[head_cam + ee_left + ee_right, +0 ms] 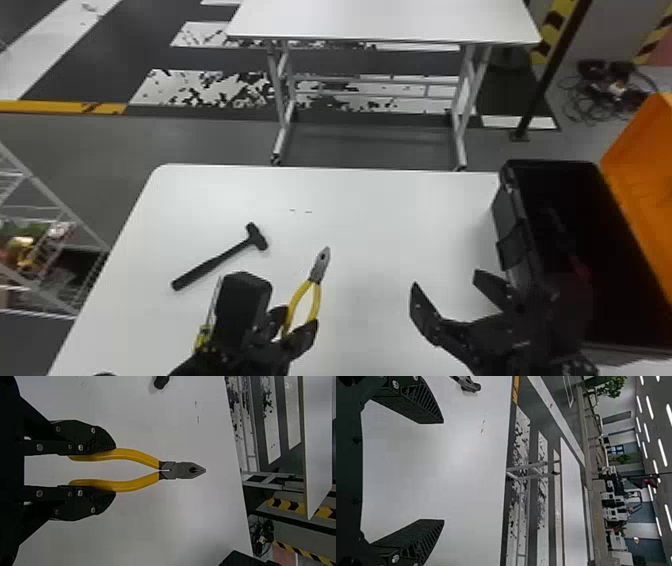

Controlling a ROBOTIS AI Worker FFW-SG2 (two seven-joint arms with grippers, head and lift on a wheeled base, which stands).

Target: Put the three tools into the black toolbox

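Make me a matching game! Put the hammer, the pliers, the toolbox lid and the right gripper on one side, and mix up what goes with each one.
1. Hammer
2. Pliers
3. Toolbox lid
4. Right gripper

A. Orange
B. Open, with nothing in it
C. Held by the left gripper
D. Lying on the white table

Right pairs: 1-D, 2-C, 3-A, 4-B

This looks like a workshop or industrial test hall: long white ceiling lights [662,453], worn white floor markings [200,90], a yellow floor line [55,107], a far white-topped metal-legged table [380,22], black-and-yellow hazard striping [554,22] at far right, and a metal wire rack [54,196] on the left.
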